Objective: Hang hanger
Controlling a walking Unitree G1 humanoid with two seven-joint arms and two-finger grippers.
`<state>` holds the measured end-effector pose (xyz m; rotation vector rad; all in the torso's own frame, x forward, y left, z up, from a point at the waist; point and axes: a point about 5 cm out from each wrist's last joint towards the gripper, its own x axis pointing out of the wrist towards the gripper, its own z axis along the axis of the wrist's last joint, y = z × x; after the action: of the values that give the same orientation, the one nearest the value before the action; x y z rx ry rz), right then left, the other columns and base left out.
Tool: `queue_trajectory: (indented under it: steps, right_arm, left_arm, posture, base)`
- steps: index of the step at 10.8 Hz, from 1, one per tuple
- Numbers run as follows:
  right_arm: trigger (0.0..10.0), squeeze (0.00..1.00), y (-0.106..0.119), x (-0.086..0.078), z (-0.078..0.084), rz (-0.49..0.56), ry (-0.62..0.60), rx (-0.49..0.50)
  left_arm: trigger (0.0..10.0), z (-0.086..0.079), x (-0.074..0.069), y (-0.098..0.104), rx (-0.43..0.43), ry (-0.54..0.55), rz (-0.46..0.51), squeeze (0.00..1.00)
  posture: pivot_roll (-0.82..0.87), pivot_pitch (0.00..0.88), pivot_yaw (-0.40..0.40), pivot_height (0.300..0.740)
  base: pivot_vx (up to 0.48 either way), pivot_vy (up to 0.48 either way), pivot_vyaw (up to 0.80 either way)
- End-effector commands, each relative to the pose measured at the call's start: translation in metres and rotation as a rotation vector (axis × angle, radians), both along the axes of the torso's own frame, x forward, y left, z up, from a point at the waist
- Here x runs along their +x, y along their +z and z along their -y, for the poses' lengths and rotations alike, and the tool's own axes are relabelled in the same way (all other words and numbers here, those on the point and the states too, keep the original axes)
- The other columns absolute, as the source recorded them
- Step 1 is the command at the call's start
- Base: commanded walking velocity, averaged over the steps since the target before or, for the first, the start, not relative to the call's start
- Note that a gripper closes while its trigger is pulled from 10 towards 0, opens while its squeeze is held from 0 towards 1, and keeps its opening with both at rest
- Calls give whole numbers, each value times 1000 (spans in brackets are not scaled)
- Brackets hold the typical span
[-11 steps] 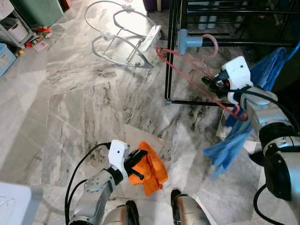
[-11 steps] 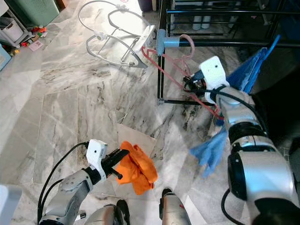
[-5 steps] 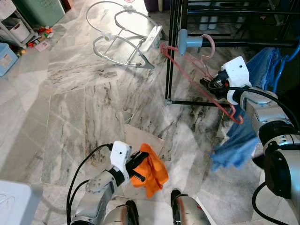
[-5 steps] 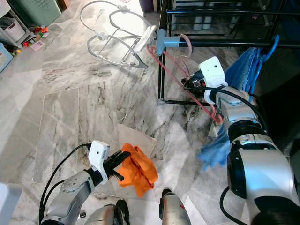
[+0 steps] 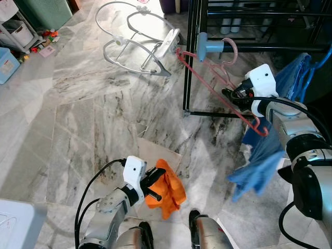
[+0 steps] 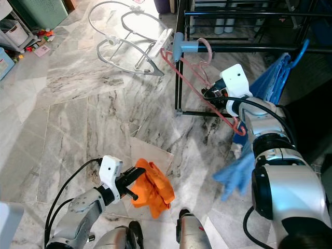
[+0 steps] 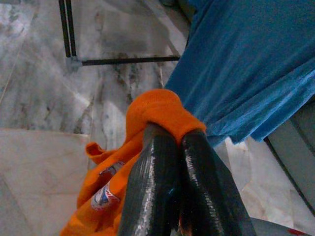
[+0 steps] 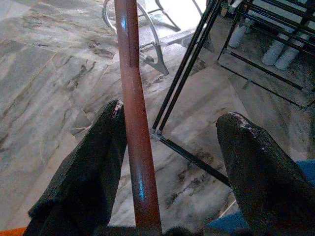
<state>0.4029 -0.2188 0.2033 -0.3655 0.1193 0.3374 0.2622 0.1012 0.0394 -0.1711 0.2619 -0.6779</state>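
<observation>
A red wire hanger (image 5: pixel 207 79) hangs slanted, its hook (image 5: pixel 232 49) over the blue-capped rail (image 5: pixel 208 46) of the black rack (image 5: pixel 187 62). A blue cloth (image 5: pixel 259 161) droops from a separate blue hanger on the rack. My right gripper (image 8: pixel 174 112) is open at the hanger's middle; the red bar (image 8: pixel 135 123) lies against one finger (image 8: pixel 93 167), the other finger (image 8: pixel 251 167) stands apart. Low in front of me, my left gripper (image 7: pixel 174 137) is shut on an orange cloth (image 5: pixel 168 194).
A white tubular frame (image 5: pixel 137 44) lies on the marble floor left of the rack. Bins and small toys (image 5: pixel 36 44) stand at the far left. A white object (image 5: pixel 15 228) is at the lower left corner. My feet (image 5: pixel 202 231) show at the bottom.
The hanger's hook has settled further onto the rail and the blue cloth has swung. My right gripper shifted slightly. The left arm with the orange cloth barely moved.
</observation>
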Motion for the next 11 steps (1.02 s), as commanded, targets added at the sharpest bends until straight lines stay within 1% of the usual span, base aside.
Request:
queue_trajectory:
  steps: [1,4,5,6,7,9,11]
  right_arm:
    - [0,0,-1,0,2,-15,-6,3]
    - [0,0,1,1,-3,-8,14,26]
    - [0,0,6,2,-2,27,-3,59]
    - [0,0,13,2,0,88,-30,119]
    - [0,0,12,1,2,125,-47,178]
    - [0,0,6,-2,1,156,-49,233]
    - [0,0,4,-3,-2,177,-46,254]
  left_arm:
    - [10000,-2,-3,-5,17,6,-12,0]
    - [10000,0,-3,-6,19,1,-14,0]
    - [10000,0,-2,-5,19,11,-3,0]
    - [10000,-4,1,-3,21,42,14,0]
    - [10000,-6,2,-4,24,53,15,0]
    - [10000,-6,2,-4,28,48,15,0]
    - [10000,-4,4,-4,33,36,18,0]
  posture:
    - [-169,234,67,740]
    - [-171,225,65,740]
    - [-168,220,60,740]
    - [-168,220,60,740]
    - [-167,216,60,740]
    - [-174,215,67,740]
    - [-182,214,76,740]
  base:
    - [0,0,0]
    - [0,0,0]
    - [0,0,0]
    - [0,0,0]
    - [0,0,0]
    - [0,0,0]
    - [0,0,0]
